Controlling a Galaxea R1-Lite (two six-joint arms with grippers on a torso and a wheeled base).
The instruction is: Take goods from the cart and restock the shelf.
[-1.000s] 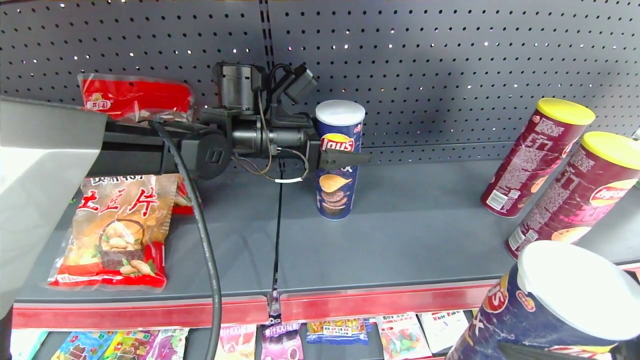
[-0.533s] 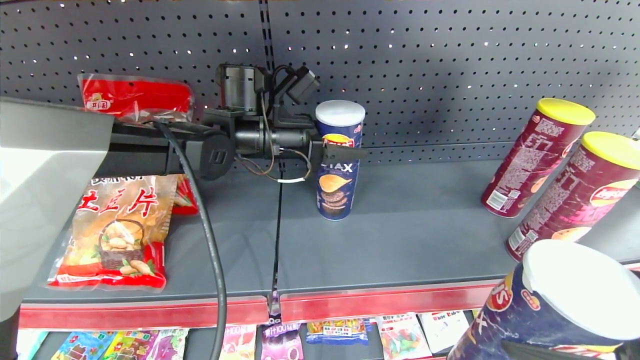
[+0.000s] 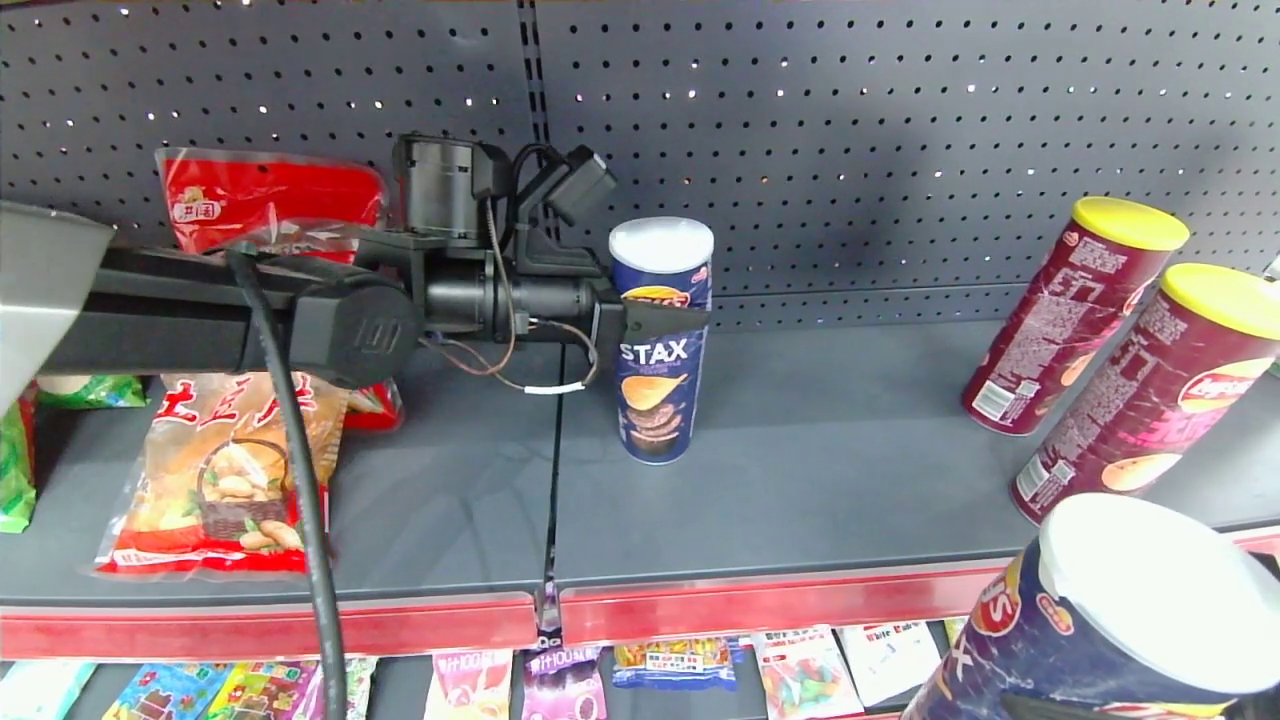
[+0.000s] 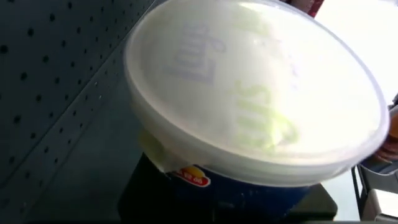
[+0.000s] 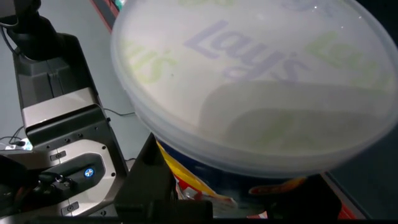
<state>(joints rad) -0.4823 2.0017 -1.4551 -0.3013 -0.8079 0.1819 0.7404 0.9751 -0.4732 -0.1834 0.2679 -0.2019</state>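
Our left arm (image 3: pixel 180 315) was a long matte black beam, capped at its near left end by a pale grey shell (image 3: pixel 45 290). A thick black cable (image 3: pixel 295 470) trailed from it. Its round black joint cap (image 3: pixel 365 335) bore a small embossed mark. Further right were a dark metal cylinder (image 3: pixel 440 190), a small black camera (image 3: pixel 582 185), thin brown wires (image 3: pixel 495 360) tied with a white band (image 3: pixel 541 388), and the left gripper (image 3: pixel 662 312) with flat black fingers (image 3: pixel 690 318).
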